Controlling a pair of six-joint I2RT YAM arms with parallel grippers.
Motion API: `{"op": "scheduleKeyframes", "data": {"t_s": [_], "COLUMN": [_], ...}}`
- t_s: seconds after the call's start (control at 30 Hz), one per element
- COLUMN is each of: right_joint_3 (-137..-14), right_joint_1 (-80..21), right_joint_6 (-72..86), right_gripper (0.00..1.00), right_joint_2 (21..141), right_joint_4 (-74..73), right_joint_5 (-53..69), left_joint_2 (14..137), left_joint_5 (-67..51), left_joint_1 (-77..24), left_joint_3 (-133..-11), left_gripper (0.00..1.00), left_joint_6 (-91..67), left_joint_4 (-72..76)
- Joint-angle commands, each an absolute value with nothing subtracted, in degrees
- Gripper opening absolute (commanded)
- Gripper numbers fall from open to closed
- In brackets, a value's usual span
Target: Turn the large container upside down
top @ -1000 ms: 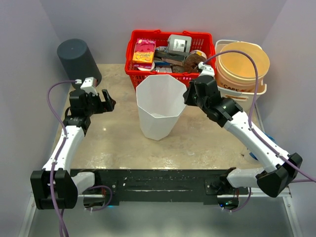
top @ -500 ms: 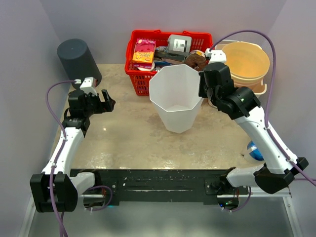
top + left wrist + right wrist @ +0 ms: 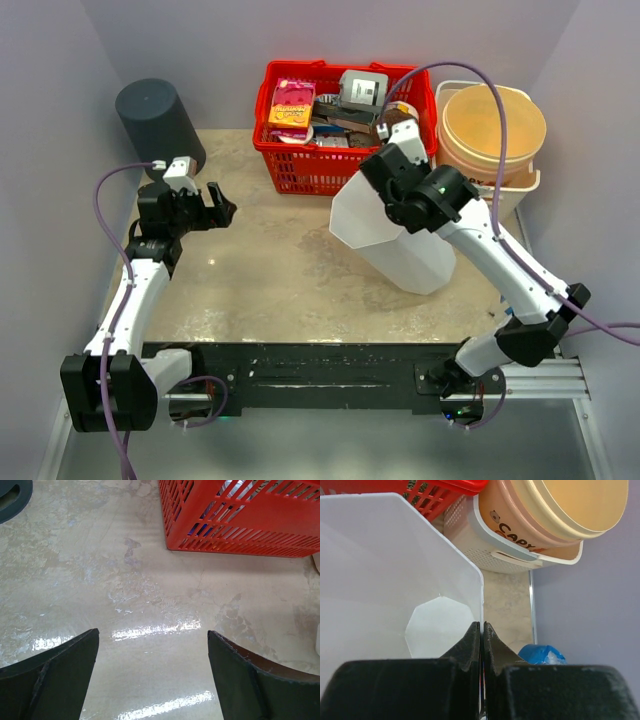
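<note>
The large container (image 3: 400, 245) is a white faceted bin. It hangs tilted over the right half of the table, with its base pointing to the near right and its mouth turned to the far left. My right gripper (image 3: 388, 185) is shut on its rim. The right wrist view looks down inside the container (image 3: 395, 570) to its flat bottom, and the right gripper (image 3: 481, 625) pinches the thin wall between its closed fingers. My left gripper (image 3: 214, 205) hovers open over bare table at the left, well apart from the bin. In its own wrist view the left gripper (image 3: 152, 632) holds nothing.
A red basket (image 3: 340, 160) (image 3: 240, 535) full of items stands at the back centre. A dark grey cylinder (image 3: 158, 120) stands at the back left. A tan bucket (image 3: 490, 130) (image 3: 555, 515) in a white holder is at the back right. Something blue (image 3: 540, 655) lies by the right edge.
My right arm lifted the white container from upright in the middle, carried it to the right and tipped it over onto a steep tilt. The left arm stayed still.
</note>
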State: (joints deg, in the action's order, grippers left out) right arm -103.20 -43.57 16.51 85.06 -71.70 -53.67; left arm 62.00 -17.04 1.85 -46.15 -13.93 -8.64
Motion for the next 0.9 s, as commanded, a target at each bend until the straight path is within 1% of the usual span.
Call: {"op": "scheduleKeyframes", "data": {"t_s": [0.0,0.23,0.4,0.67,0.87], "right_joint_3": [-106.17,-107.4,-110.47,-117.24,-116.55], "right_joint_1": [-48.95,-55.28,-58.53,-61.43,-61.7], "right_joint_6": [21.09,25.74,27.15,28.83,29.53], "right_gripper": [0.0,0.0,0.0,0.0,0.0], "right_joint_2": [87.71,95.79,101.67,109.07,111.53], "right_joint_4": [-76.2,-79.89,-79.89,-76.91,-72.26], "right_joint_5": [-64.24,-68.81,-68.47,-62.68,-59.24], "left_joint_2": [60.56,59.5,59.24,58.62,59.06], "left_joint_5": [-19.42,-18.11,-16.53,-14.41,-14.06], "left_joint_1": [1.76,1.76,1.85,2.2,2.46], "left_joint_3": [-46.49,-46.5,-46.84,-46.67,-46.76], "left_gripper": [0.93,0.94,0.94,0.94,0.95], "left_joint_6": [-13.45,-13.45,-13.45,-14.15,-14.24], "left_joint_4": [-7.38,-7.82,-8.61,-8.96,-9.23]}}
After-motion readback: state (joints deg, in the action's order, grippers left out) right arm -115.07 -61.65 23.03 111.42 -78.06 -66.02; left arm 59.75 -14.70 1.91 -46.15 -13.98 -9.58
